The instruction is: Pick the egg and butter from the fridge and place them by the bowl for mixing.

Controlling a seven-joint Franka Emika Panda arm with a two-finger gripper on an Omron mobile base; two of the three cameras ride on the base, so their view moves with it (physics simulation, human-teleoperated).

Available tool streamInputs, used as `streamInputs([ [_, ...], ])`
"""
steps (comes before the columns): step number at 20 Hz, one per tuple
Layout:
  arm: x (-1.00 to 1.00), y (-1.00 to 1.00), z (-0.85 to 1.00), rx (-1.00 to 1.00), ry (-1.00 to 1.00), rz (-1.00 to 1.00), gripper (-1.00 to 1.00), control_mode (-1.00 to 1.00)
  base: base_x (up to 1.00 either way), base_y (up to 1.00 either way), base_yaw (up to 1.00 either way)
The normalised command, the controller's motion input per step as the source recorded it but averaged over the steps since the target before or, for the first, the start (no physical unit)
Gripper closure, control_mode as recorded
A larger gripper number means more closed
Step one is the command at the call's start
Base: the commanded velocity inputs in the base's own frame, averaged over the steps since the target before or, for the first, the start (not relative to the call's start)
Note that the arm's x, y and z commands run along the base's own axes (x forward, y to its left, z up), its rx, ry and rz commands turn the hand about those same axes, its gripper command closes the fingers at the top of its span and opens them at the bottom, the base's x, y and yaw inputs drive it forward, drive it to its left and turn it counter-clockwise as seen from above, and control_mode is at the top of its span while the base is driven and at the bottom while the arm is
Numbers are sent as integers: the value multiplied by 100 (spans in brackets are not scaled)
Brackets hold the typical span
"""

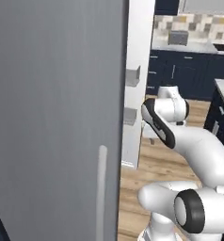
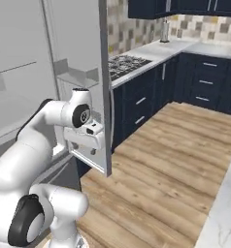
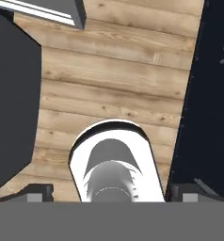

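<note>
Grey fridge (image 2: 74,58) door open beside our gripper (image 3: 112,190), jaws wide, empty; next we reach inside for egg.

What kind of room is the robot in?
It looks like a kitchen. There is a tall grey fridge with its door open, a stove set into a pale counter, dark blue cabinets with drawers underneath, and a wooden floor.

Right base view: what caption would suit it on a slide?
White arm beside the open fridge, its pincer pointing down at the wooden floor, nothing held.
</note>
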Motion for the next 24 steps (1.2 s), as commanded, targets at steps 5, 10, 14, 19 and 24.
streamInputs([
  [5, 0, 0, 0, 0, 0, 0, -100, 100, 31, -4, 72],
  [10, 0, 0, 0, 0, 0, 0, -100, 100, 76, -2, 37],
  [14, 0, 0, 0, 0, 0, 0, -100, 100, 69, -11, 40],
  [19, 0, 0, 0, 0, 0, 0, -100, 100, 54, -13, 56],
  [24, 0, 0, 0, 0, 0, 0, -100, 100, 52, -10, 63],
])
